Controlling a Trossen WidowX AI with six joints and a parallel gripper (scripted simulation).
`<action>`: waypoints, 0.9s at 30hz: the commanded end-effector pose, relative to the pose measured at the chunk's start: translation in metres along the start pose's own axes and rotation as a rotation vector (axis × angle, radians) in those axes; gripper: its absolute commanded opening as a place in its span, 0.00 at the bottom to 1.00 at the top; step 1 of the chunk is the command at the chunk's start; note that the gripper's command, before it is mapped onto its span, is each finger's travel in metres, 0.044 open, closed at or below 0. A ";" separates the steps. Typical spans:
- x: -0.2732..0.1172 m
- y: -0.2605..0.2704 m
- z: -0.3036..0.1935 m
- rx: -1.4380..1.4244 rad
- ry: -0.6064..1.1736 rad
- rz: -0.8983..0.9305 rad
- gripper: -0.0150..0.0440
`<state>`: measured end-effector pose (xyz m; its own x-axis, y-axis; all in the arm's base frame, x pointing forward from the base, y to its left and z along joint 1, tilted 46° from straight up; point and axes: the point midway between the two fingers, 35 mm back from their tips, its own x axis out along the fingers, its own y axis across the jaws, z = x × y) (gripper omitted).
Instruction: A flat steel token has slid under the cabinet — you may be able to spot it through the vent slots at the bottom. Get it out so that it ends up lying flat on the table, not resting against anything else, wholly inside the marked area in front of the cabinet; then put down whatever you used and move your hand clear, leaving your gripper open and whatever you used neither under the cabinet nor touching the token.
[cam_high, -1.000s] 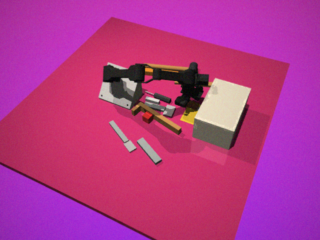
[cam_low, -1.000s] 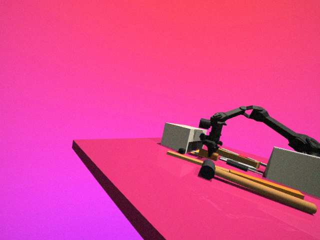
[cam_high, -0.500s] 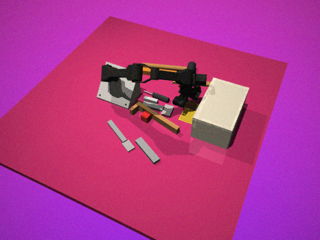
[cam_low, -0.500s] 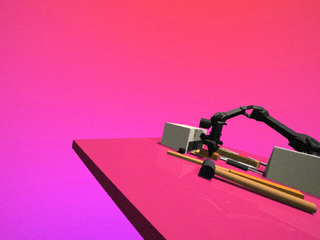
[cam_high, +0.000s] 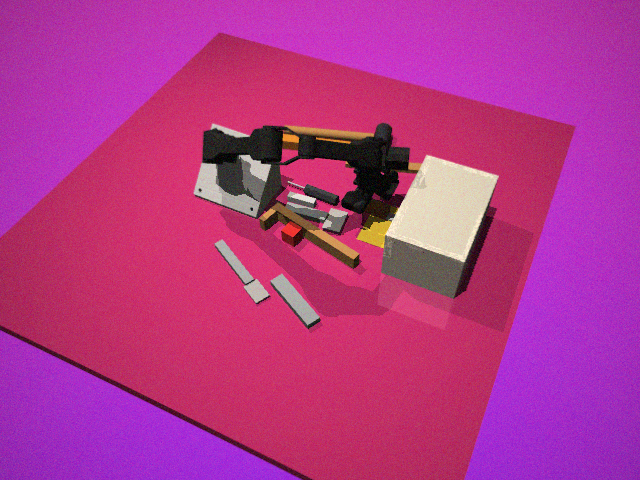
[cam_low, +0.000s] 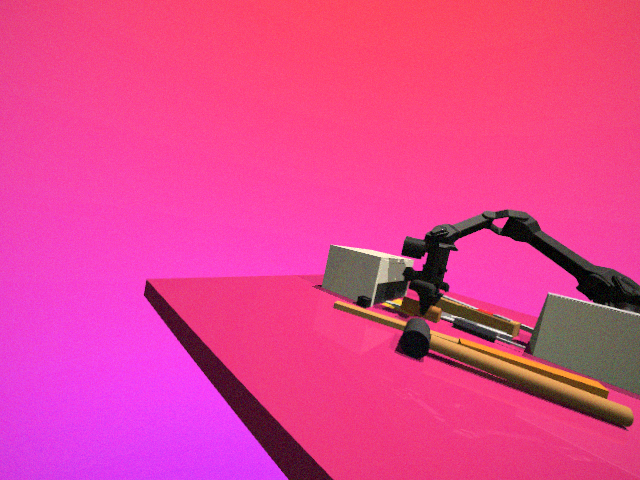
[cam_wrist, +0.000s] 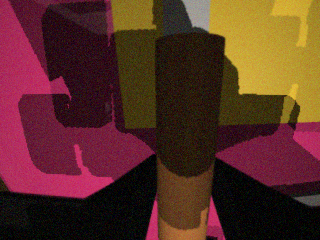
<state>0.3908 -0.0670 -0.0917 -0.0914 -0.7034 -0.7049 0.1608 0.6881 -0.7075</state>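
Observation:
My gripper (cam_high: 373, 198) (cam_low: 425, 307) (cam_wrist: 182, 161) is shut on a round wooden handle (cam_low: 433, 313) (cam_wrist: 182, 200), low over the table in front of the cabinet (cam_high: 439, 206) (cam_low: 351, 271). A flat grey blade (cam_wrist: 200, 12) extends beyond the handle over the yellow marked area and keeps in line with it. The marked area (cam_high: 374, 236) (cam_wrist: 265, 60) lies against the cabinet's front, partly shadowed by my hand. The cabinet's low front opening (cam_low: 390, 291) looks dark. I cannot make out the token. The blade's far end is out of the wrist view.
An L-shaped brown stick (cam_high: 330, 240), a red cube (cam_high: 292, 234), a dark-handled screwdriver (cam_high: 320, 193) and a grey scraper-like piece (cam_high: 336, 220) lie between the marked area and the wedge (cam_high: 206, 180). A black-headed mallet (cam_low: 416, 335) and thin wooden stick (cam_low: 361, 312) lie to the other side.

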 end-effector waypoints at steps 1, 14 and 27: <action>0.001 -0.001 -0.006 0.003 0.002 -0.004 0.25; 0.001 0.000 -0.018 0.002 0.002 -0.004 0.25; 0.001 0.001 -0.030 0.002 0.003 -0.004 0.25</action>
<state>0.3669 -0.0621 -0.0937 -0.0898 -0.7059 -0.7026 0.1617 0.6858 -0.7096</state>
